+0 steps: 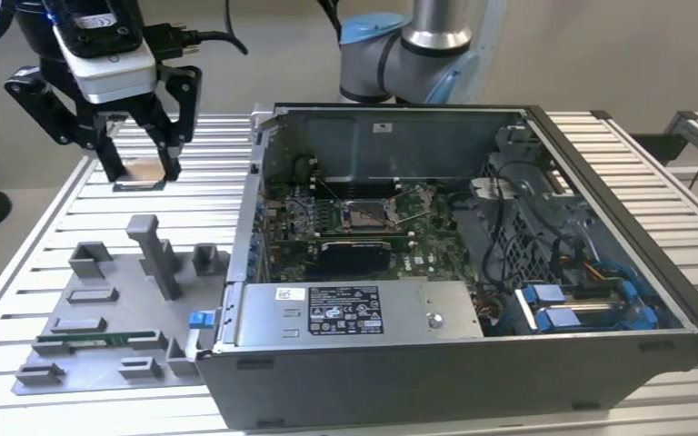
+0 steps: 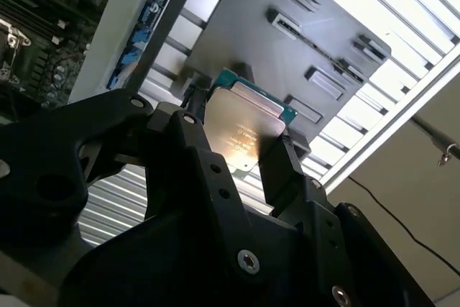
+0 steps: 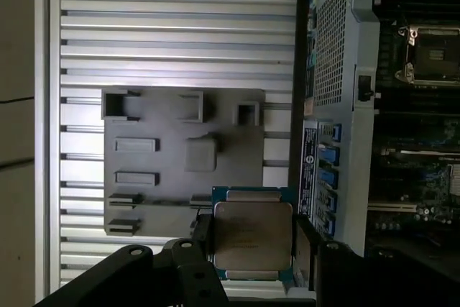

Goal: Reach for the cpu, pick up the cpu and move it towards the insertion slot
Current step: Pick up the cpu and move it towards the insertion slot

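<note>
One cpu (image 3: 253,241), one gripper (image 1: 139,173), one robot arm (image 1: 413,54), one open computer case (image 1: 592,300) with one insertion slot (image 1: 363,214), one grey fixture plate (image 1: 94,313) carrying one memory stick (image 1: 97,338), and one slatted table (image 1: 34,245).

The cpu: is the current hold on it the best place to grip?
Likely yes. The gripper pinches the flat square silvery cpu across two opposite thin edges, coming from its silvery top. That suits a thin chip: the broad faces give no purchase, and the underside stays clear.
</note>
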